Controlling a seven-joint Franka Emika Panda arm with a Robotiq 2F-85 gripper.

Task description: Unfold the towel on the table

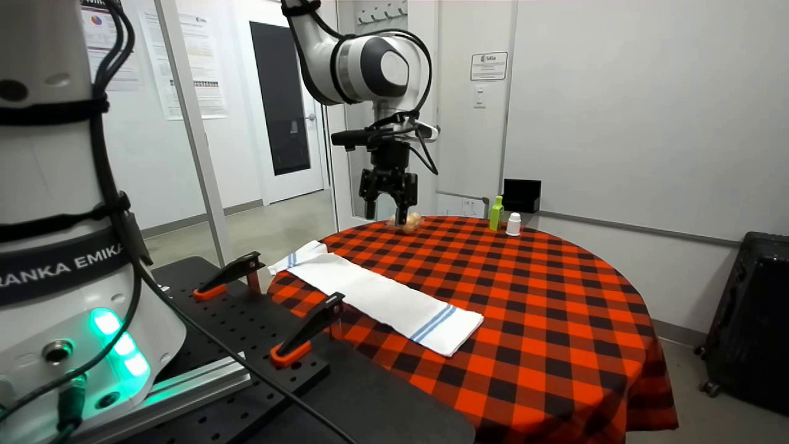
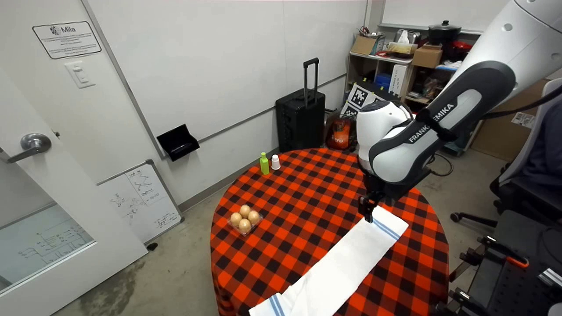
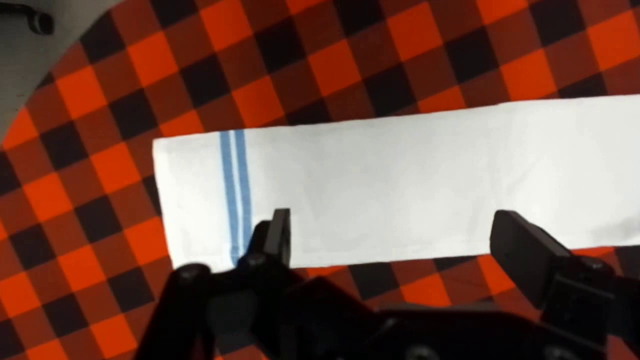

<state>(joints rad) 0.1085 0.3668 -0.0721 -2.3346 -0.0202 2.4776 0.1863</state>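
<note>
The towel (image 3: 370, 170) lies on the tabletop (image 1: 536, 296) below my hand (image 3: 392, 212), folded in a strip — its long axis nearly parallels the line between my fingers (image 3: 520, 247). They stand wide apart, gripping nothing, not touching the towel — how far above it, I can't quite judge.

The white towel (image 3: 390, 185) bears paired blue stripes (image 3: 231, 185).

Arm (image 2: 476, 85): rounded, white, with dark grey joint covers (image 1: 373, 68). Black cables (image 1: 100, 148) run along it, secured by black straps (image 1: 52, 115). Base (image 1: 28, 330): white EMIKA lettering (image 1: 98, 256) legible, lights (image 1: 124, 344) glowing green, round metal socket (image 1: 57, 351). Gripper (image 1: 386, 214): black, two-fingered.
</note>
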